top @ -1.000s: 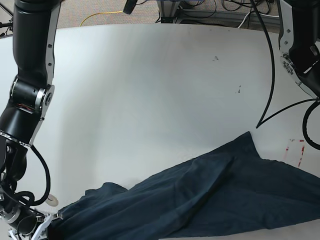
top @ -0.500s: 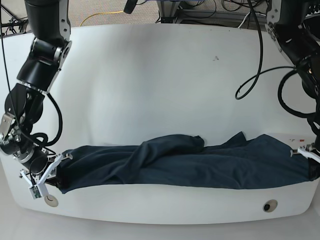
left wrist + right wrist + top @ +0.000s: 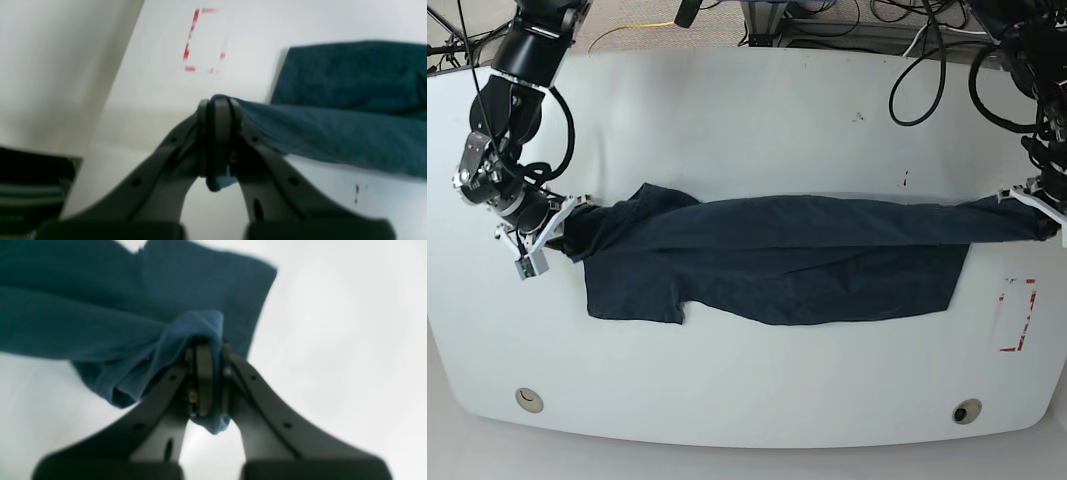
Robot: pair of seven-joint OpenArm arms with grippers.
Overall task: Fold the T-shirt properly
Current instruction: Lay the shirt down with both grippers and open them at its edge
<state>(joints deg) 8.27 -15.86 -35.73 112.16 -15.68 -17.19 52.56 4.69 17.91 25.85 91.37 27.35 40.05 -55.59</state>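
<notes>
The dark navy T-shirt [image 3: 777, 262] hangs stretched in a long band across the middle of the white table [image 3: 747, 120], its lower part lying flat. At the left of the base view my right gripper [image 3: 552, 222] is shut on one end of the cloth. The right wrist view shows the T-shirt [image 3: 100, 306] bunched over my right gripper [image 3: 206, 353]. On the right side my left gripper [image 3: 1045, 208] is shut on the other end. In the left wrist view the T-shirt [image 3: 333, 133] runs off to the right from my left gripper [image 3: 217, 106].
A red dashed rectangle [image 3: 1015, 315] is marked on the table near the right edge, and the red rectangle [image 3: 203, 40] also shows in the left wrist view. Two round holes [image 3: 525, 399] [image 3: 967, 412] sit near the front edge. Cables [image 3: 847, 25] lie behind the table.
Both arms have carried the T-shirt from near the table's front edge back to its middle. The cloth is now pulled out straighter between the two grippers.
</notes>
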